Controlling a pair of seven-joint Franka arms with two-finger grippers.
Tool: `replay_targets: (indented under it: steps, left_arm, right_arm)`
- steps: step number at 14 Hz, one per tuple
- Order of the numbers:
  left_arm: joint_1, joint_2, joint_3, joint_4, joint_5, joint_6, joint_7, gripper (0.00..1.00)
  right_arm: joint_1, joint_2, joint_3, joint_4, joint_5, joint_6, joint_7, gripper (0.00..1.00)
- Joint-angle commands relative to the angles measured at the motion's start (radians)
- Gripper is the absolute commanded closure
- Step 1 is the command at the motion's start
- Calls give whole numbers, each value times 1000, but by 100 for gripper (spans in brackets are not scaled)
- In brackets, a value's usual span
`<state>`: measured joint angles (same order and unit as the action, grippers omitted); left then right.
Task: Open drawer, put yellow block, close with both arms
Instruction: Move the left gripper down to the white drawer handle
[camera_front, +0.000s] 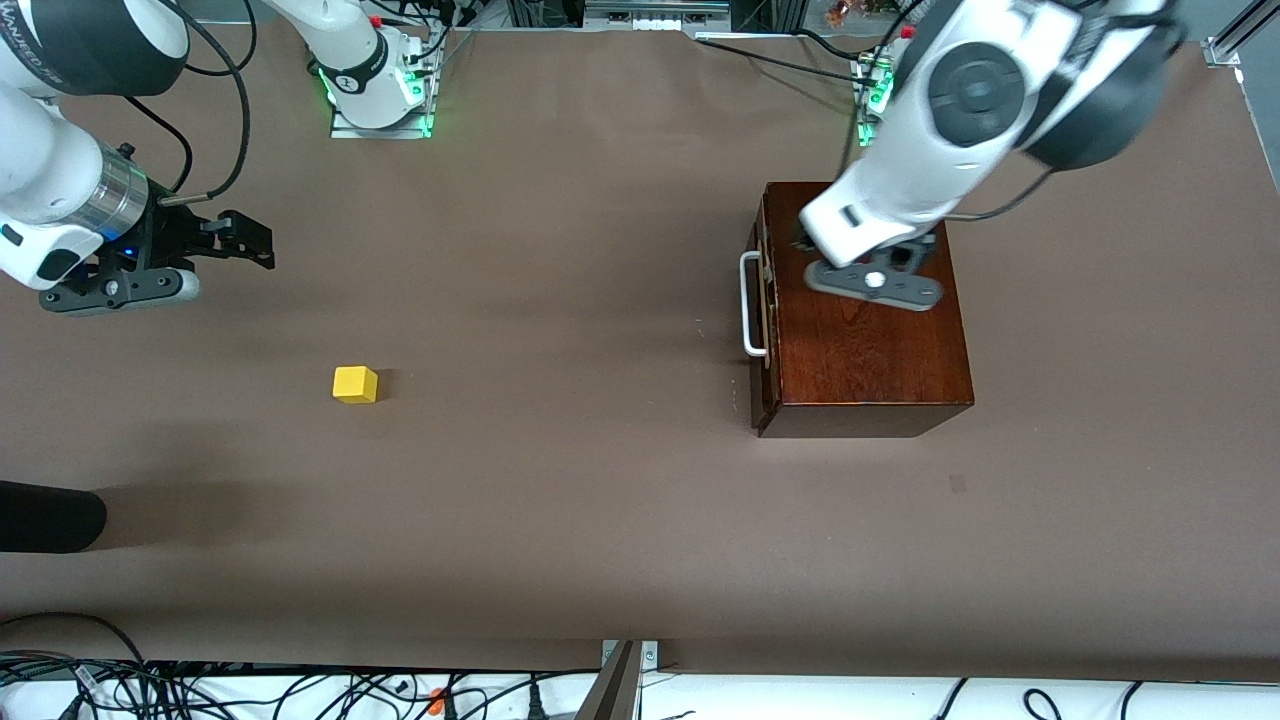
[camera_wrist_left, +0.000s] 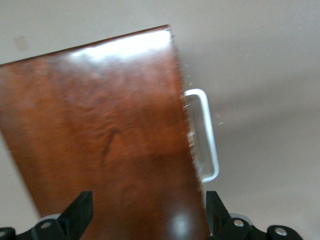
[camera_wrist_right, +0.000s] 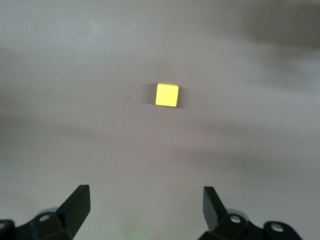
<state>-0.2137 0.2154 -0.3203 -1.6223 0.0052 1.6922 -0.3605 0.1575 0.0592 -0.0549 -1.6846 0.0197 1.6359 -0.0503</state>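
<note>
Two hands are up in the air, both with fingers apart and holding nothing. About midway between the table's near and far edges, toward the right arm's end, the block (camera_front: 355, 384) sits alone on the tabletop (camera_front: 560, 520), with bare brown surface all round it. The right hand (camera_front: 235, 243) hangs over empty tabletop farther from the camera than the block, and its wrist view looks down on the block (camera_wrist_right: 167, 95) between the spread fingers (camera_wrist_right: 77, 205). Toward the left arm's end stands the box (camera_front: 865, 350), its drawer (camera_front: 764, 300) shut, the white handle (camera_front: 750, 305) facing the middle of the table. The left hand (camera_front: 875, 283) is over the box top (camera_wrist_left: 100, 130), the handle (camera_wrist_left: 207, 135) just off to one side. Opening looks like the step in hand: the left hand would need to come off the lid, drop in front of the drawer and catch the bar. There is wide open room in front for the drawer to slide, and the block lies well clear of its path
</note>
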Motion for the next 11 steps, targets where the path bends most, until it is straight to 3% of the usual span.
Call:
replay_targets:
  steps: [1, 8, 11]
  left_arm:
    - [-74, 80, 4, 38, 19, 65, -124, 0]
    - [-223, 217, 4, 33, 272, 162, -371, 0]
    - [-234, 245, 4, 22, 288, 164, -377, 0]
  right_arm:
    - [-3, 5, 1, 23, -14, -19, -6, 0]
    - [-3, 5, 1, 25, -14, -21, -6, 0]
    - [-3, 5, 1, 23, -14, -21, -6, 0]
